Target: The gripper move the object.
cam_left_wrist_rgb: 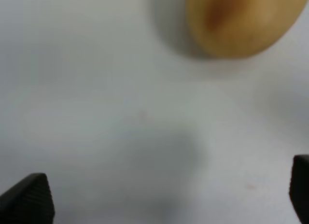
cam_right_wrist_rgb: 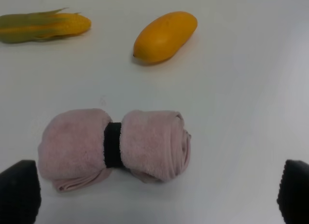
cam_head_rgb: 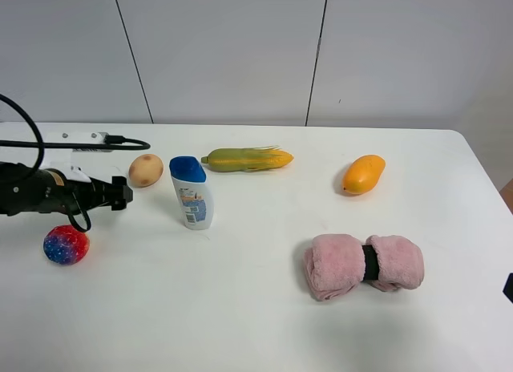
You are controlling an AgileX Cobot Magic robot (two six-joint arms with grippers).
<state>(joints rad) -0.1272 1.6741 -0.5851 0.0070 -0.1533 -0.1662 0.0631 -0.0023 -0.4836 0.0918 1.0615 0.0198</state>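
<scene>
1. Ball (cam_head_rgb: 66,244), bumpy and patched red, blue and purple, lies on the white tabletop (cam_head_rgb: 240,332) close to its left edge, about midway between the far and near edges. Nothing touches it.
2. Left gripper (cam_head_rgb: 120,193) reaches in over the left edge, just on the far side of the ball and apart from it, pointing right. In the left wrist view its black fingertips (cam_left_wrist_rgb: 26,199) sit at opposite sides of the picture, so the claw is spread wide over bare table.
3. Left gripper's camera mount, white with a black cable, shows near the far left corner.
4. Potato (cam_head_rgb: 145,170), tan, rests just past the left gripper's tip toward the far edge, not touching it.
5. Bottle (cam_head_rgb: 191,192), white with a blue cap, sits just right of the potato. It stands upright.
6. Corn cob (cam_head_rgb: 247,159) lies lengthwise, parallel to the far edge, just right of the bottle's cap.
7. Mango (cam_head_rgb: 363,174), orange, lies right of the middle toward the far edge, well apart from the corn cob.
8. Towel (cam_head_rgb: 363,264), pink and rolled, cinched by a black band, lies in the right half, nearer the near edge.
9. Right gripper (cam_right_wrist_rgb: 157,195) shows in the high view only as a dark sliver beyond the right edge. In the right wrist view its black fingertips (cam_right_wrist_rgb: 19,192) stand far apart, the claw wide and holding nothing, with the towel ahead and untouched.
</scene>
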